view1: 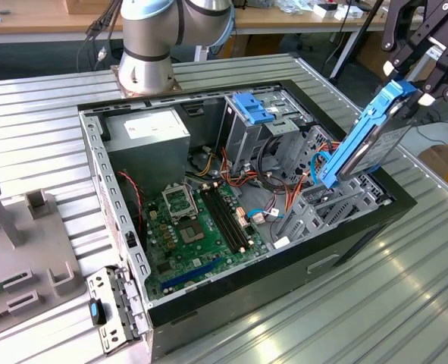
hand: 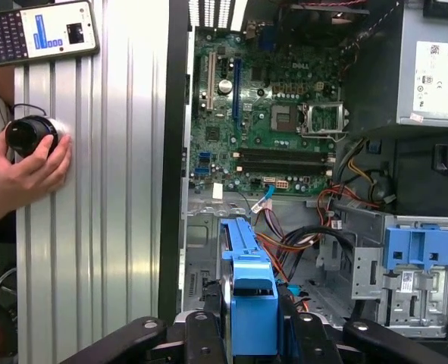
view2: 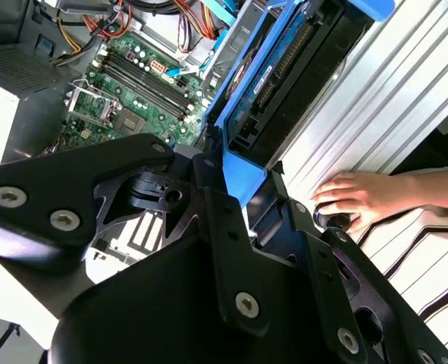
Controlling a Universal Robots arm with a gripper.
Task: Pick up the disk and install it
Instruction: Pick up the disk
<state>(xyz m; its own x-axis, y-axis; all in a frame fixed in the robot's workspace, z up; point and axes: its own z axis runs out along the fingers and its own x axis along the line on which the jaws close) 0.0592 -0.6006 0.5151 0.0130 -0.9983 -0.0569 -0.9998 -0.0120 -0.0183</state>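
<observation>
Over the open computer case (view1: 96, 163), the black hand (view1: 410, 85) clamps a tilted silver-grey disk (view1: 366, 145) framed in blue.

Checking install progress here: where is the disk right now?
At the exterior view's right, the disk hangs tilted in the gripper, its lower end over the grey drive bay of the open computer case.

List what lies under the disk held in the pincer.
Below the tilted disk, gripped by the pincer, sits the case's grey metal drive bay, with orange cables beside it. The disk's lower end hides what lies directly beneath it.
</observation>
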